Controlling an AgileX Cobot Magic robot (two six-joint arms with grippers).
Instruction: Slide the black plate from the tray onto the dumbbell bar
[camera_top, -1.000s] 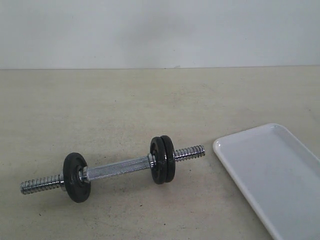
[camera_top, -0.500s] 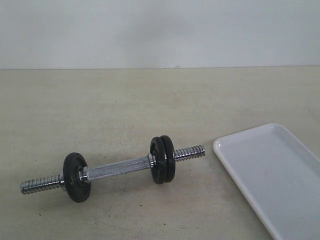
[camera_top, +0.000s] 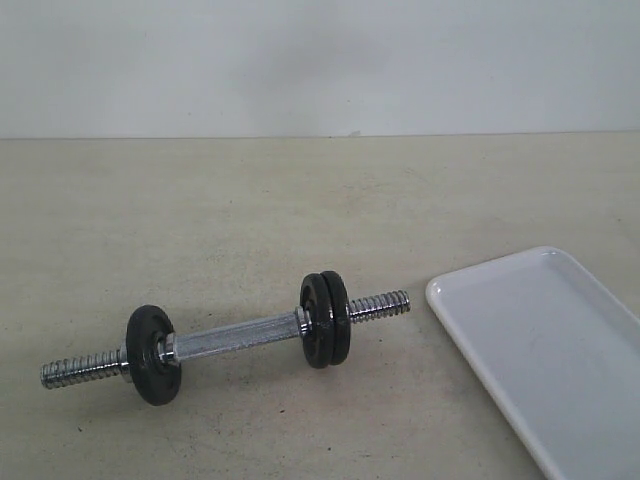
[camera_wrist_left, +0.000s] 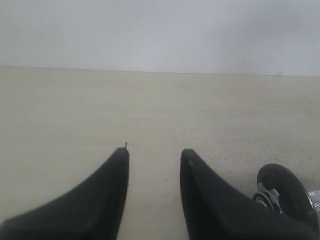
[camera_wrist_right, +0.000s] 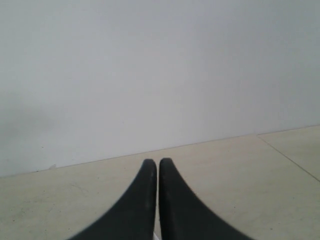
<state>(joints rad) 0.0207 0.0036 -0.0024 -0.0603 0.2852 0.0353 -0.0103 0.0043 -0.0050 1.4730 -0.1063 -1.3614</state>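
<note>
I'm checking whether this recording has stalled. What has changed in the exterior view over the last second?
Nothing visibly changed. The dumbbell bar lies where it was on the table, beside the tray. The single black disc sits near one threaded end and the pair of black discs near the other, as before.

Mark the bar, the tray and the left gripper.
bar (camera_top: 237, 334): exterior view, smooth middle of the rod.
tray (camera_top: 560, 350): exterior view, bare floor.
left gripper (camera_wrist_left: 155, 151): left wrist view, midway between the fingertips.
</note>
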